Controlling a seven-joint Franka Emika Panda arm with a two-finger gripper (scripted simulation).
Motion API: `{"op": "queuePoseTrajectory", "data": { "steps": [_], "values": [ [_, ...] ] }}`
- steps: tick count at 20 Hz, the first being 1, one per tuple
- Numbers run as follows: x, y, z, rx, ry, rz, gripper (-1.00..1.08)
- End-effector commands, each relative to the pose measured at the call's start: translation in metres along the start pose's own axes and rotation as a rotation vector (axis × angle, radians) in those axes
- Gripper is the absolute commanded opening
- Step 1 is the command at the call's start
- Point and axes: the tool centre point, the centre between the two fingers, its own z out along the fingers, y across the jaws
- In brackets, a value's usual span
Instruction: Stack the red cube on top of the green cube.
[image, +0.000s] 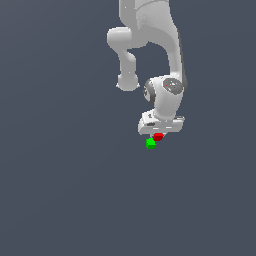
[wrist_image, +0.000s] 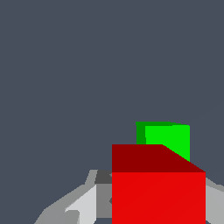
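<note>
The white arm (image: 150, 45) reaches down from the upper part of the exterior view, with its wrist housing turned toward the plain dark grey surface (image: 60, 190) that fills the scene. The pincer (image: 159, 134) sits directly under the flat white hand body, and the red cube (image: 158, 136) is seen right at its tip. In the wrist view the red cube (wrist_image: 158, 197) occupies the space between the two grey fingers (wrist_image: 78, 208), one finger showing on each side of it, so the pincer is closed about the cube's width with the cube clamped between the finger faces. Actual contact at the pads is hidden by the cube itself. The green cube (image: 150, 143) lies just beside the red cube in the exterior view, slightly lower in the picture and toward the exterior view's left; the two appear to touch or overlap at a corner there, and the pictures do not settle whether there is a gap. In the wrist view the green cube (wrist_image: 167, 140) appears beyond the red cube, partly covered by the red cube's top edge. No container of any kind appears in either view; both cubes are loose items.
</note>
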Motion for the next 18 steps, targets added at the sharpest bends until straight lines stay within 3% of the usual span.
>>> {"op": "queuePoseTrajectory", "data": {
  "steps": [1, 8, 9, 18],
  "values": [
    [0.006, 0.015, 0.007, 0.0, 0.001, -0.002, -1.0],
    [0.013, 0.031, 0.015, 0.001, 0.001, -0.002, -1.0],
    [0.013, 0.031, 0.015, 0.001, 0.001, -0.002, 1.0],
    [0.013, 0.031, 0.015, 0.001, 0.001, -0.002, 1.0]
  ]
}}
